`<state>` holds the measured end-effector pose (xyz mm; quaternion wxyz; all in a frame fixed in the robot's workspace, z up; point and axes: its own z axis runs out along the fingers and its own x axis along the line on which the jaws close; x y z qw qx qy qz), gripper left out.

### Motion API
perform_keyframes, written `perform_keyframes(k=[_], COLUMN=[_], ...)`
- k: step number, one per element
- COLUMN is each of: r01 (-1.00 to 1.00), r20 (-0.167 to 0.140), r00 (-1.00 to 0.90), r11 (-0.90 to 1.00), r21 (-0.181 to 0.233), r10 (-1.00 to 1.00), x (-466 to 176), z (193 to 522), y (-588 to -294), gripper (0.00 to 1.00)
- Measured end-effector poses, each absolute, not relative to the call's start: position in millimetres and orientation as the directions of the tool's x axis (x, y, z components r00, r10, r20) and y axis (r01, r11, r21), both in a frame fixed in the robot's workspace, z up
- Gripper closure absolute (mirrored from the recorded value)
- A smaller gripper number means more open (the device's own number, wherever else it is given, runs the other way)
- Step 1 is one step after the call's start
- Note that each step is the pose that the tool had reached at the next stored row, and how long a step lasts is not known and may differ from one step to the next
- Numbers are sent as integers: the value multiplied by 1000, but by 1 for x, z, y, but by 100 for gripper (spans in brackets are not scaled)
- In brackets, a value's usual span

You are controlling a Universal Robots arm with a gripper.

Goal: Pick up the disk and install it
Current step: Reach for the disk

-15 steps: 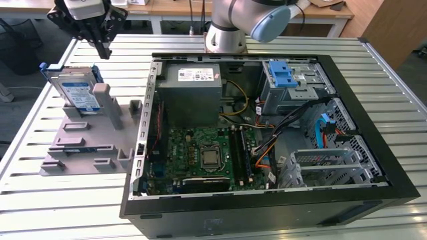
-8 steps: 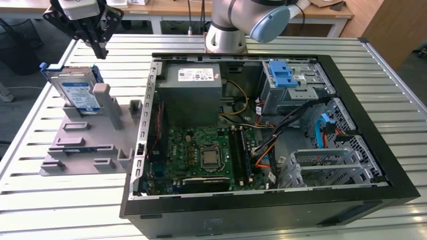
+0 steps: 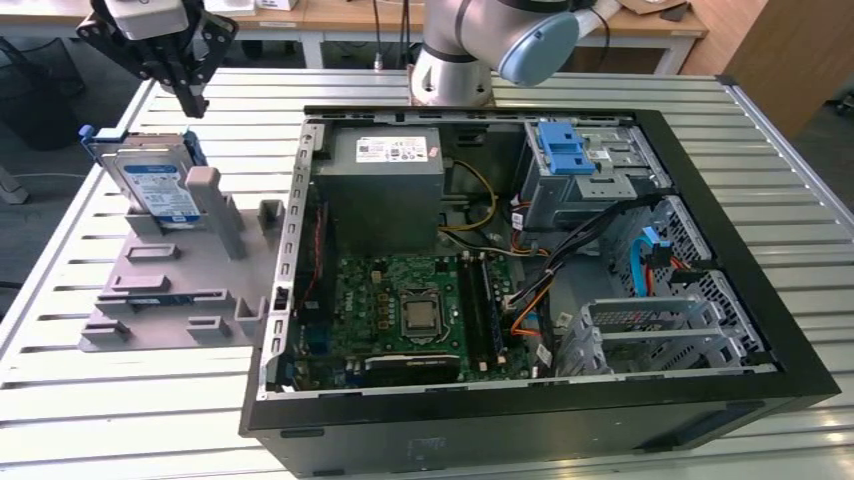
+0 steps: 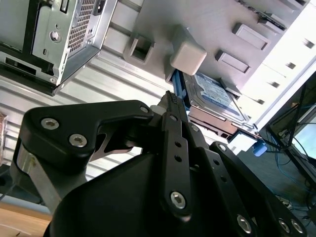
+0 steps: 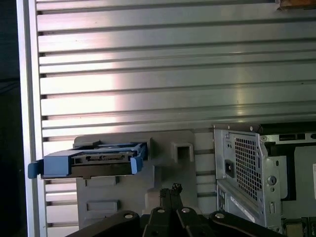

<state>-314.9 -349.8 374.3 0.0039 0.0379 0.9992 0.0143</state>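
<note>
Slatted table (image 3: 80, 420) bears disk (image 3: 158, 185) in grey holder (image 3: 167, 285) beside computer case (image 3: 534, 430), end effector (image 3: 195, 105) pressed together above.

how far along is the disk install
Nothing done yet: the silver hard drive in its blue bracket stands in the grey plastic holder block. The black tool hangs above it, shut, holding nothing. Pickup and install in the open black computer case remain.
</note>
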Motion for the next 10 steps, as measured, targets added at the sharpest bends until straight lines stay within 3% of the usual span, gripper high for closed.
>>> perform_keyframes(k=[10], r01=[76], r20=[-5], r00=[-997], r11=[997], r21=[29], r10=[76], x=[-326], z=[373], y=[-346], gripper=[89])
